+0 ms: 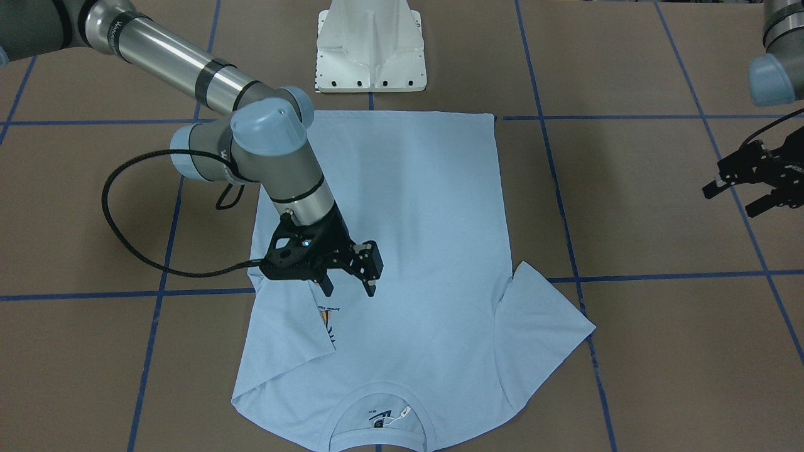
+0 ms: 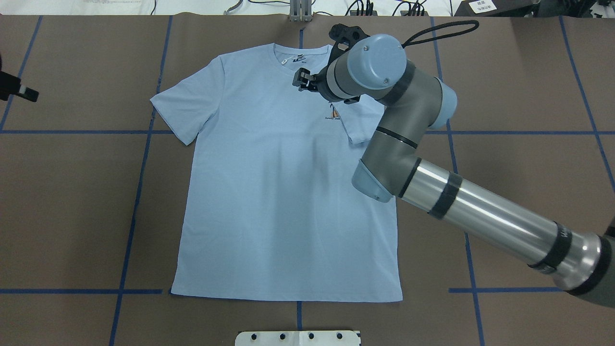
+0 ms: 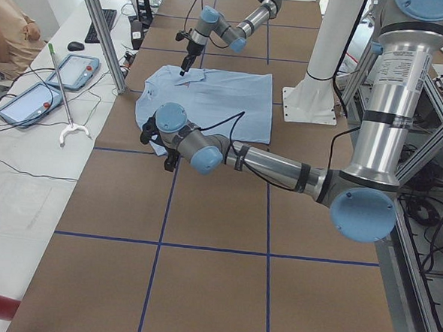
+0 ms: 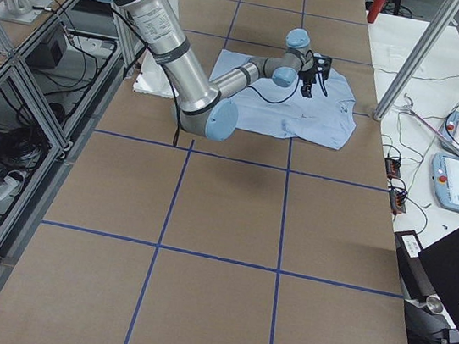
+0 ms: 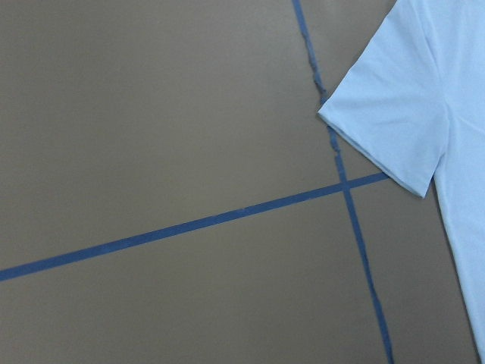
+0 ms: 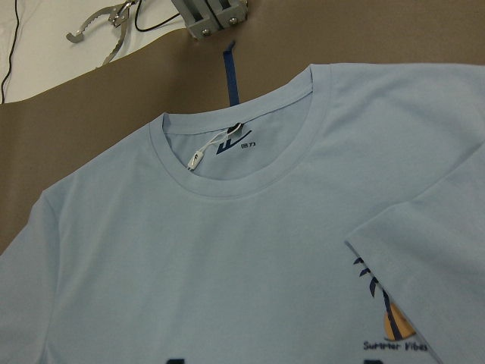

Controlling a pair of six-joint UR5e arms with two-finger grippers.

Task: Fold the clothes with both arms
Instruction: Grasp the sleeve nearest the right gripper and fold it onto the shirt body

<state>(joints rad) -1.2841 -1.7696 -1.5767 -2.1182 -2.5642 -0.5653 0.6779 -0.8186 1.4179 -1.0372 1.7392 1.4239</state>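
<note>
Right gripper [image 1: 349,287] hangs spread, empty, over the shirt's [image 1: 408,207] chest on my front view; left gripper [image 1: 732,198], also spread, sits well aside. Overhead, the shirt runs lengthwise out from the base [image 2: 298,338]; right wrist camera shows its collar [image 6: 227,184] farthest out.

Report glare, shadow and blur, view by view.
Front-facing: bright glare streak along the right arm's silver tube; the white pedestal base nearly washed out. Overhead: only faint, soft shading on the light blue T-shirt. Right wrist: sharp, the orange-and-dark chest print crisp; white surface top left overexposed.
</note>
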